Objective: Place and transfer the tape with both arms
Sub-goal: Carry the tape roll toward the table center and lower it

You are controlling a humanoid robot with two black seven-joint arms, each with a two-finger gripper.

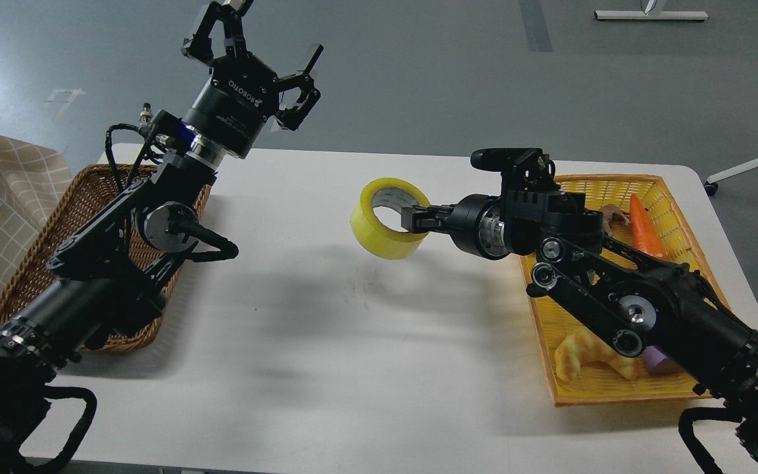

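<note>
Nearest the lower right, the right arm (622, 296) reaches across the yellow basket (566, 329), where a croissant (583, 359) lies at the near end and a carrot (644, 227) at the far end. Its fingers (418, 217) are clamped on the rim of the tape (389, 220), one inside the core and one outside, holding the roll in the air above the middle of the white worktop (353, 342). This looks like the handover step: the roll is lifted and carried toward the other side. Farther back on the left, above the wicker basket (89, 217), the left arm's fingers (251, 56) are spread wide, holding nothing, raised well apart from the roll. Next, they likely must come down and close on the roll's free side.
</note>
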